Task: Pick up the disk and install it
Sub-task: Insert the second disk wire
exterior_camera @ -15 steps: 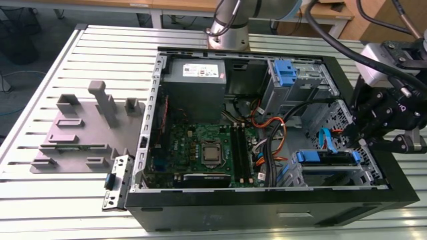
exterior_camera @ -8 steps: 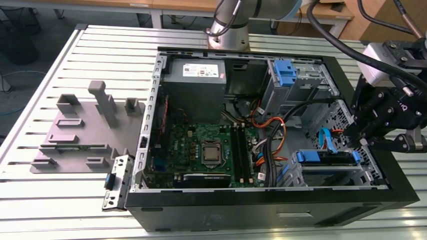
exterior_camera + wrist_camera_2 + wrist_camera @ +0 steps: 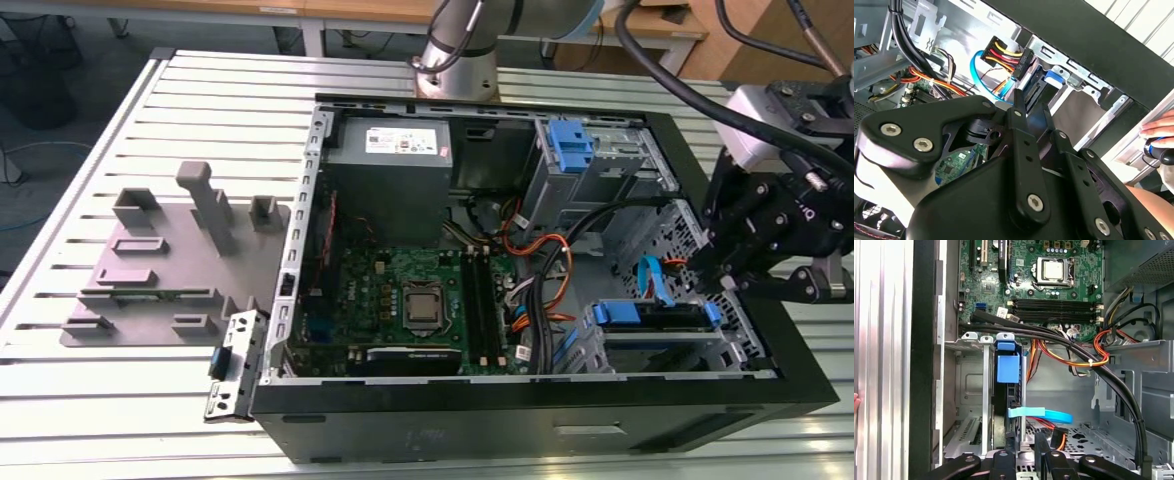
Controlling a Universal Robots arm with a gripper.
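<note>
We see black multi-link tool (image 3: 747,285) over open black computer case (image 3: 534,420), at exterior view's right edge, above drive cage. Fingers (image 3: 1041,450) close together; we cannot tell whether fully closed, nothing visibly gripped. Flat dark disk with blue plastic carrier rails (image 3: 1006,390) sits slotted in silver metal drive cage (image 3: 971,405), just beside fingertips, in first wrist view. Light-blue flat cable (image 3: 1044,414) crosses by disk. Case rests on slatted aluminium counter (image 3: 80,400). Person's hand (image 3: 1159,131) at counter edge.
</note>
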